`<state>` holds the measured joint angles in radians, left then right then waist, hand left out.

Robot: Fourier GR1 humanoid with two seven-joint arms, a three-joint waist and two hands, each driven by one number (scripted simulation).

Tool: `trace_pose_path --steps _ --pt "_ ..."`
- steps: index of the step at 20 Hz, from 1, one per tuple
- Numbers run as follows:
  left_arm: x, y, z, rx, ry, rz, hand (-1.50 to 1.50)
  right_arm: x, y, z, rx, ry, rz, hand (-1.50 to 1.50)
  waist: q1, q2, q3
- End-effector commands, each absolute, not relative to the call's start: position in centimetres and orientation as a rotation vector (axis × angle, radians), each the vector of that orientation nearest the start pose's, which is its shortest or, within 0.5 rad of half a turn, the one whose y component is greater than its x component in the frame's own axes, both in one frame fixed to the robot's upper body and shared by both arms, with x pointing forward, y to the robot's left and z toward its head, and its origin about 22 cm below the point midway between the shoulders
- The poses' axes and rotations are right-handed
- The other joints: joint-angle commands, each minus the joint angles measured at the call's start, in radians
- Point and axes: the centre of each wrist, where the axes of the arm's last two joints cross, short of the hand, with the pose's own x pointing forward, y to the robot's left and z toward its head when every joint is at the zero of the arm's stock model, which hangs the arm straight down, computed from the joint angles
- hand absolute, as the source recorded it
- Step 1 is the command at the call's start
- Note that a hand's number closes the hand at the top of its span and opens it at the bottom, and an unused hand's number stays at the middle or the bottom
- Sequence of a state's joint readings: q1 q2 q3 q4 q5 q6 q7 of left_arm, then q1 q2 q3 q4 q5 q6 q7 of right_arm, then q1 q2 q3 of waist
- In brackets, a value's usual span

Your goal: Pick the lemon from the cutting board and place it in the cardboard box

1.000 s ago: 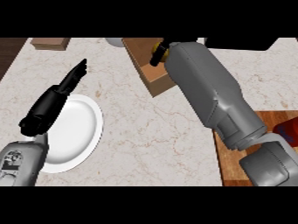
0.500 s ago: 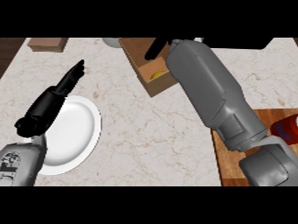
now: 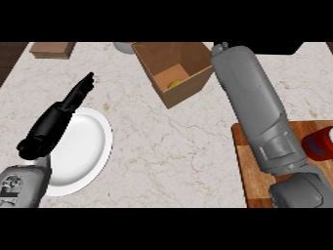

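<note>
A lemon (image 3: 176,83) lies inside the open cardboard box (image 3: 190,87) beyond the cutting board (image 3: 245,166), the right hand out of view past its forearm, while the left hand (image 3: 57,115) rests with straight fingers over a plate (image 3: 90,151).

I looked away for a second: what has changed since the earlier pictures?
The right arm has swung toward the view's right, uncovering the cardboard box; the lemon now lies inside it, let go. The right hand is out of sight. The left hand, open above the plate, the can and the cutting board stayed put.
</note>
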<state>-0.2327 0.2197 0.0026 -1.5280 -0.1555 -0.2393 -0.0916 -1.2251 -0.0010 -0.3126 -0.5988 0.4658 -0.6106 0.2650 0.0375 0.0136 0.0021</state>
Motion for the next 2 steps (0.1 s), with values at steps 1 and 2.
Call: trace_pose_path --steps 1,2 --pt "29.0 26.2 6.5 0.081 -1.745 -0.542 0.0 45.6 -11.6 16.0 -0.528 -1.612 -0.287 -1.5 -0.005 -0.006 -0.001" --pt "29.0 26.6 4.9 0.082 -1.761 -0.548 0.0 45.4 -12.3 14.0 -0.549 -1.647 -0.257 -1.5 -0.011 -0.003 -0.002"
